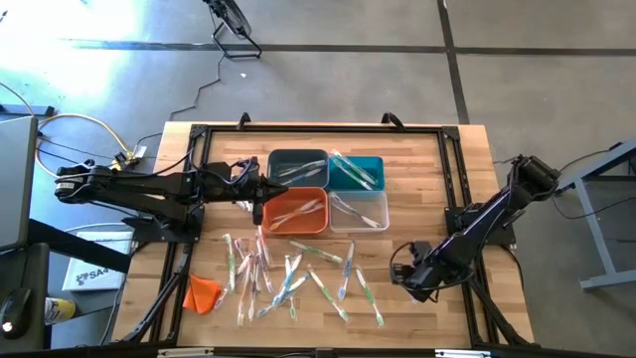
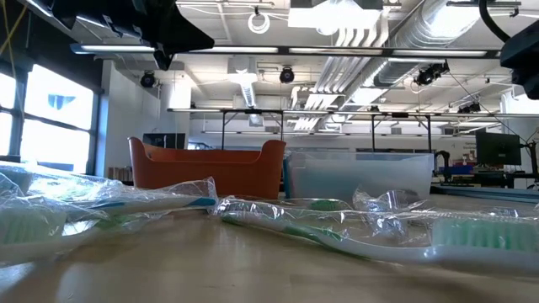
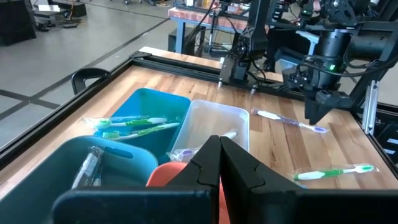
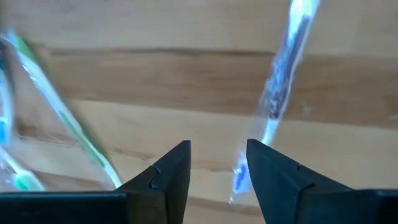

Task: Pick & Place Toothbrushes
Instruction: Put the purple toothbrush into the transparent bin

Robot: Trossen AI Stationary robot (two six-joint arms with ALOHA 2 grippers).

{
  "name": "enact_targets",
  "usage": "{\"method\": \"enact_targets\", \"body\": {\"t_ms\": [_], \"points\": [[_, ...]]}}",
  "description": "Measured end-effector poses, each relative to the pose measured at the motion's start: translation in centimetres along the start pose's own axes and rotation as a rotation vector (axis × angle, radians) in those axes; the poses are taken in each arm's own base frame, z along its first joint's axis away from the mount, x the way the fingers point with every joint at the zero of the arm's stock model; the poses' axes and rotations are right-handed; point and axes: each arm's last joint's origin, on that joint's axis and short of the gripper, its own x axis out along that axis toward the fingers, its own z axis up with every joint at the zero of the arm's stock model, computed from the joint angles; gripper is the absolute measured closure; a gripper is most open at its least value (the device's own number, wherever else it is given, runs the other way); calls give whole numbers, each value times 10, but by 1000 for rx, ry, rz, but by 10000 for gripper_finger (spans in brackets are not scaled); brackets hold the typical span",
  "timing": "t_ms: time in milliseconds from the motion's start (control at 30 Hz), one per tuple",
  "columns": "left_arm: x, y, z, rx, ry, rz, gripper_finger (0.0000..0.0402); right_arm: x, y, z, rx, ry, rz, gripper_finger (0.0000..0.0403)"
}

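Left gripper (image 3: 219,163) fingers pressed together, gripping nothing, hovering over the orange rectangular plastic bin (image 1: 295,210). Right gripper (image 4: 217,163) fingers slightly apart, empty, low over the wooden slatted table (image 1: 452,159). A blue-handled wrapped toothbrush (image 4: 278,93) lies just ahead, a green-handled one (image 4: 59,109) off to one side. Loose clear-wrapped toothbrushes (image 1: 288,278) are scattered between the arms. Box label beside the table probably reads "SA", blurry. Both arms reach inward.

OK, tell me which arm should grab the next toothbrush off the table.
Right, probably. The right gripper is open and low over the loose toothbrushes, one blue-handled brush just ahead. The left gripper is shut above the orange bin, away from the pile.
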Motion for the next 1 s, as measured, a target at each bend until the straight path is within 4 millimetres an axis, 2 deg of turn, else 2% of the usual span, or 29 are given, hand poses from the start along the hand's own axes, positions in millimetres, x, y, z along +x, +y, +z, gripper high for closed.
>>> {"method": "enact_targets", "body": {"t_ms": [700, 1000], "points": [[0, 0, 0, 0, -2, 13, 401, -1, -6, 17, 23, -140, -92, 265], [0, 1, 0, 0, -3, 23, 401, 10, -16, 26, 21, -164, -115, 265]]}}
